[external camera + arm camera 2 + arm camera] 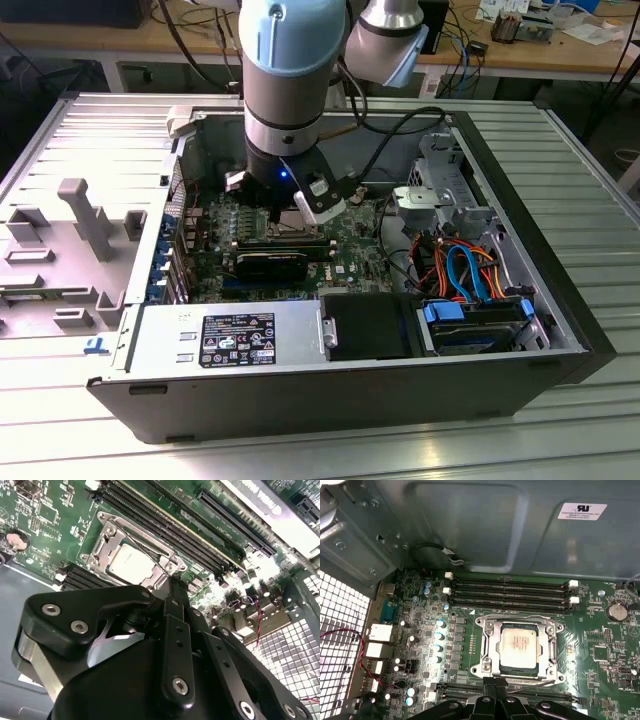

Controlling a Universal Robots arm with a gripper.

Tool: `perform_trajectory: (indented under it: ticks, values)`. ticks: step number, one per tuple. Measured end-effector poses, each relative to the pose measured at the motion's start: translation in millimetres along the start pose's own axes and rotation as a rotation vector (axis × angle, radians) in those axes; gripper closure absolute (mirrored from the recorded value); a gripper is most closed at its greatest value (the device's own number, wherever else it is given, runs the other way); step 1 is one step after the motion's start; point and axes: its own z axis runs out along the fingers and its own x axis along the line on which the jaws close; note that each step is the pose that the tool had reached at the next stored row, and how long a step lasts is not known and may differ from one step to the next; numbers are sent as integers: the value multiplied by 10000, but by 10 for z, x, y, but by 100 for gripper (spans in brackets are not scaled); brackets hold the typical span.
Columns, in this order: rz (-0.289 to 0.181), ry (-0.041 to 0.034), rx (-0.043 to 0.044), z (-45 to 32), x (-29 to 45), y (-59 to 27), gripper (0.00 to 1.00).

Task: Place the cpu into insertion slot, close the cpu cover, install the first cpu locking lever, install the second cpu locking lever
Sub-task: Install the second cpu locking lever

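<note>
The cpu [519, 645] [131, 562], a silver-grey square chip, lies in the insertion slot [487, 667] on the green board. The cpu cover [491, 641] [107, 541], a silvery frame, lies flat around the chip. A thin wire lever [532, 683] runs along the slot's edge nearest the gripper. Another lever [145, 545] lies along one side of the chip. My gripper [493, 682] [172, 582] has its black fingers pressed together, tips at the slot's rim beside the lever's end. In the exterior view the gripper [292, 208] hangs low over the slot [298, 226], inside the open computer case.
Long black memory slots [510, 592] run beside the socket. A black block [275, 262] stands just in front of the slot. A power supply [230, 340] and a drive bay with blue and orange cables [470, 275] line the near side. Case walls [470, 525] close in.
</note>
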Motion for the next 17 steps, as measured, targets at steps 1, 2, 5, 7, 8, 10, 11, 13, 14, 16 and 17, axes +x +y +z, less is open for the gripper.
perform_trajectory:
  ticks: [1,2,5,7,8,10,11,13,14,16,17]
  values:
    - [1,-2,-3,4,1,-8,89]
    - [2,-1,0,16,1,-13,89]
    - [0,-1,3,72,8,-28,89]
    - [0,-1,2,128,42,-40,89]
    - [-1,-1,2,147,57,-44,89]
    - [1,0,4,201,87,-56,89]
    - [0,0,3,218,94,-60,89]
    - [1,0,4,253,103,-69,89]
    - [0,0,4,273,108,-74,89]
    - [0,0,3,311,122,-83,89]
    - [0,-1,3,328,128,-87,89]
